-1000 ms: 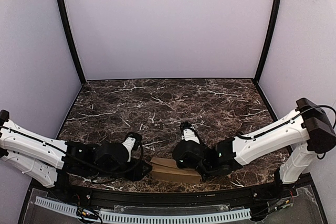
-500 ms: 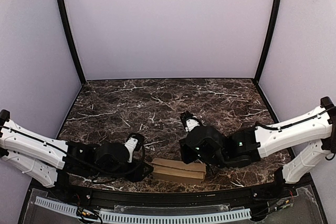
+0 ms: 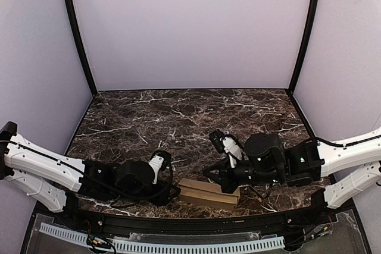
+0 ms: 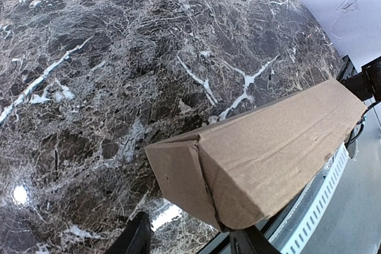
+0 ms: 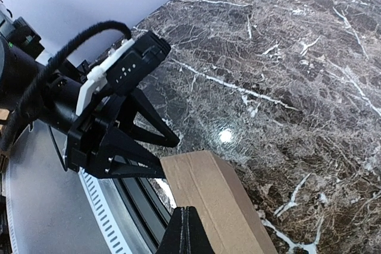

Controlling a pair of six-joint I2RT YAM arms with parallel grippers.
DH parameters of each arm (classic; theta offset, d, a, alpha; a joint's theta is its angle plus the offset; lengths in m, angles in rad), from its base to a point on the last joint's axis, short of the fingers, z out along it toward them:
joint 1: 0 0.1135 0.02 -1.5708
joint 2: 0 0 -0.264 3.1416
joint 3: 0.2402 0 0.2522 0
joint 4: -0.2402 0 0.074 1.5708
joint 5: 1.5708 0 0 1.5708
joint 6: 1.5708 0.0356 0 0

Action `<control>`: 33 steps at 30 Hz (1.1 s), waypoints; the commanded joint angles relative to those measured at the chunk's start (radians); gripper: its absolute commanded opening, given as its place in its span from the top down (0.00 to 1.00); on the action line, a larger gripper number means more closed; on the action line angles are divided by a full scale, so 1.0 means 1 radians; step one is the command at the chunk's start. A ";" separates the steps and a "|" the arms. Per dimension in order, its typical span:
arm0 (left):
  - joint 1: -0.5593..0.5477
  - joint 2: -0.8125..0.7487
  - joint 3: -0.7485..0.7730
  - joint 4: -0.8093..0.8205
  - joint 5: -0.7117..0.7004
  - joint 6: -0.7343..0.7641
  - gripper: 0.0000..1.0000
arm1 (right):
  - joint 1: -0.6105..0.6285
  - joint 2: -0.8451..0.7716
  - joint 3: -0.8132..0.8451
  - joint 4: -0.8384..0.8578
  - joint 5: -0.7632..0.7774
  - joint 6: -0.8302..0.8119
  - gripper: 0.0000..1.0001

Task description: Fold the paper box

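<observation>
The paper box [image 3: 209, 193] is a plain brown cardboard box, folded shut into a long block, lying near the table's front edge. In the left wrist view its creased left end [image 4: 184, 171] sits just ahead of my open left gripper [image 4: 193, 229], whose right finger [image 4: 249, 241] is at the box's lower corner. In the top view my left gripper [image 3: 174, 191] is at the box's left end. My right gripper [image 5: 186, 217] is shut and empty, hovering over the box's top face [image 5: 217, 197], and it also shows in the top view [image 3: 219, 176].
The dark marble table [image 3: 190, 117] is enclosed by lilac walls with black corner posts [image 3: 77, 34]. A black rail and a white perforated strip [image 3: 190, 245] run along the front edge, right beside the box. The left gripper [image 5: 149, 141] shows open in the right wrist view.
My right arm has pulled back to the right and lifted off the box. My left gripper has crept right, up to the box's left end. The box has shifted slightly right.
</observation>
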 commanded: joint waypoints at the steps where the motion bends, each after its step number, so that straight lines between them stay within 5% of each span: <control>1: 0.008 0.028 0.005 -0.045 0.018 0.020 0.55 | -0.007 0.025 -0.036 -0.006 -0.054 0.015 1.00; 33: 0.096 0.092 0.055 -0.003 0.194 0.067 0.54 | -0.021 0.248 -0.214 0.014 -0.062 0.227 1.00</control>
